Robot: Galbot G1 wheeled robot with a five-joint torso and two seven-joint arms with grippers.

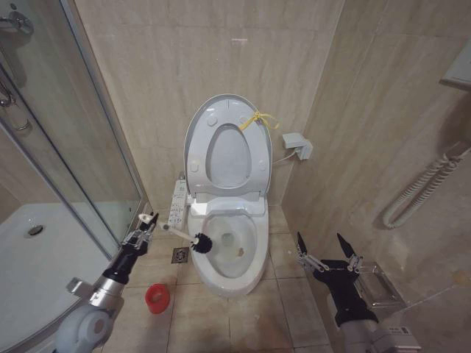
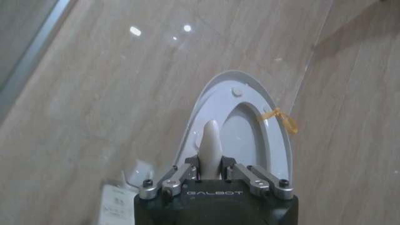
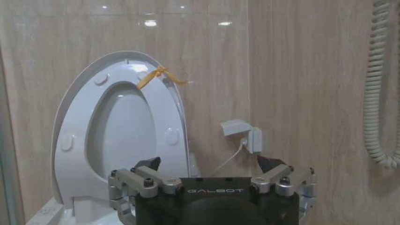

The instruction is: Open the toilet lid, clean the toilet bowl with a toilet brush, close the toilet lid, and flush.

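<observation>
Over the toilet bowl, your toilet lid stands open; the left gripper clamps the toilet brush, about to scrub; your right gripper waits wide; closing and flushing remain.

Head high; wrists low (shared toilet lid)

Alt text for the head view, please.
Left gripper holds the toilet brush, its dark head over the rim of the open toilet bowl; the toilet lid stands raised against the wall. Right gripper hangs open beside the bowl.
</observation>
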